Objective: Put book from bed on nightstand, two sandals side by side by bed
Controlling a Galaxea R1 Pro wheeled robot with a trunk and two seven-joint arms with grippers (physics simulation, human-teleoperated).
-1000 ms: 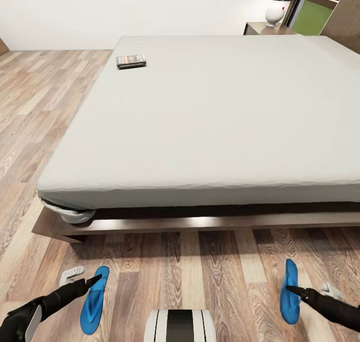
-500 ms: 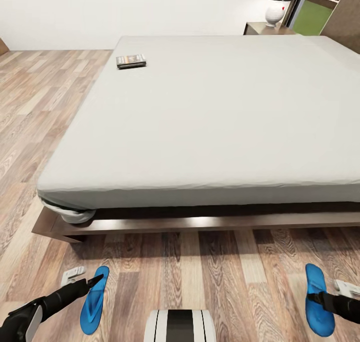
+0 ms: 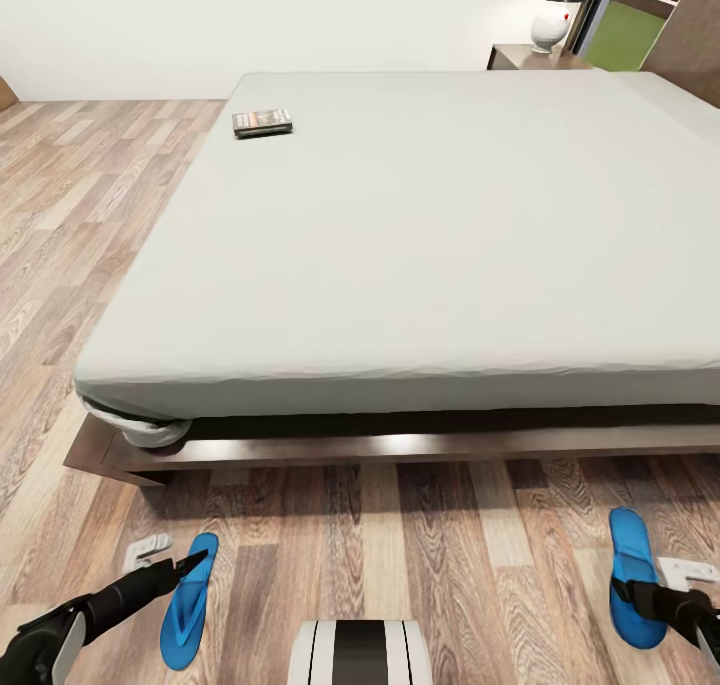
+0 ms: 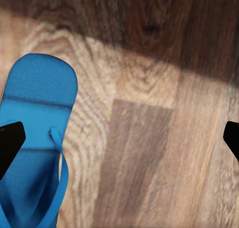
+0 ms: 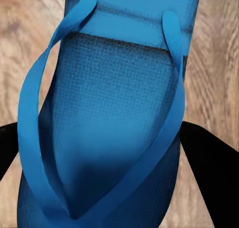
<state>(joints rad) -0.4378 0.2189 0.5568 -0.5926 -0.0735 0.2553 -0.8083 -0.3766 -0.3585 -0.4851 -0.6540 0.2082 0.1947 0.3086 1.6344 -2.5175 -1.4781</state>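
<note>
The right gripper (image 3: 625,593) is clamped across one sandal (image 3: 634,575) held up off the floor (image 3: 450,555). The left gripper (image 4: 119,138) is spread wide, one finger (image 4: 9,140) over the other sandal (image 4: 35,148). The book (image 3: 262,122) is seen lying on the bed (image 3: 420,235).
</note>
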